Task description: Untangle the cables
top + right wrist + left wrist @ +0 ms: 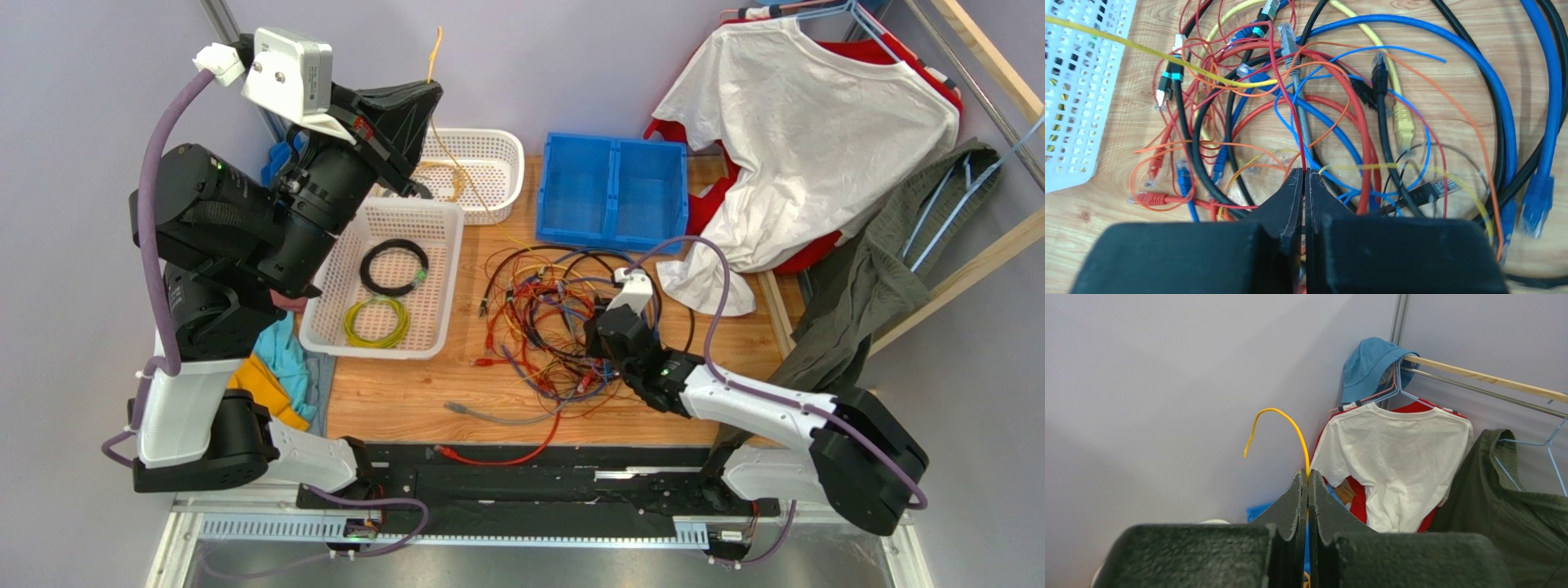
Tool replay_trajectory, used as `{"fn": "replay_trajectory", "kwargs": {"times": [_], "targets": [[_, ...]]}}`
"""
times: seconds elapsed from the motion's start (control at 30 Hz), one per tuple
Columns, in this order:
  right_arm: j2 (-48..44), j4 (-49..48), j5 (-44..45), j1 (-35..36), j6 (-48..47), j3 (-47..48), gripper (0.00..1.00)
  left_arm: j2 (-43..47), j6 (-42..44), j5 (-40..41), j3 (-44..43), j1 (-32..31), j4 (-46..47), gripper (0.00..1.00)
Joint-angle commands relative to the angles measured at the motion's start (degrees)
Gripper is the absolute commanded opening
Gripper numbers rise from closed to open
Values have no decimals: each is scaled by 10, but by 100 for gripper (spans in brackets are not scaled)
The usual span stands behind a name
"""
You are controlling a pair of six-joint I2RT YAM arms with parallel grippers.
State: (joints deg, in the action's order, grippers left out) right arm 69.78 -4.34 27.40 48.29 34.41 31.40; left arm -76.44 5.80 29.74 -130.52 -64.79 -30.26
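Observation:
The cables [558,325] lie in a tangle of red, orange, yellow, black and blue wires on the wooden table; they fill the right wrist view [1339,110]. My left gripper [423,92] is raised high at the back left, shut on a yellow cable [434,55] whose free end curls above the fingertips [1290,422]. That cable runs taut down toward the tangle [1137,46]. My right gripper [597,343] is low in the tangle, jaws pressed together on a thin red wire [1293,122] at the tips.
A white basket [321,325] holds a black coil [393,266] and a yellow-green coil [375,321]. A second white basket [509,153] and a blue bin [613,184] stand behind. Clothes [797,135] hang at the right. A grey cable [491,414] lies near the front.

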Motion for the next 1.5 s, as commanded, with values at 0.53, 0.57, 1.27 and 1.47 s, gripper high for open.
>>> {"fn": "replay_trajectory", "kwargs": {"times": [0.53, 0.57, 1.27, 1.47], "targets": [[-188, 18, -88, 0, -24, -15, 47, -20, 45, 40, -4, -1, 25, 0], [-195, 22, -96, 0, -23, -14, 46, -29, 56, 74, -4, -1, 28, 0], [-303, 116, -106, 0, -38, -1, 43, -254, 90, 70, -30, 288, 262, 0], [-250, 96, -105, 0, -37, 2, 43, -370, 37, 19, -141, 373, 286, 0]]}}
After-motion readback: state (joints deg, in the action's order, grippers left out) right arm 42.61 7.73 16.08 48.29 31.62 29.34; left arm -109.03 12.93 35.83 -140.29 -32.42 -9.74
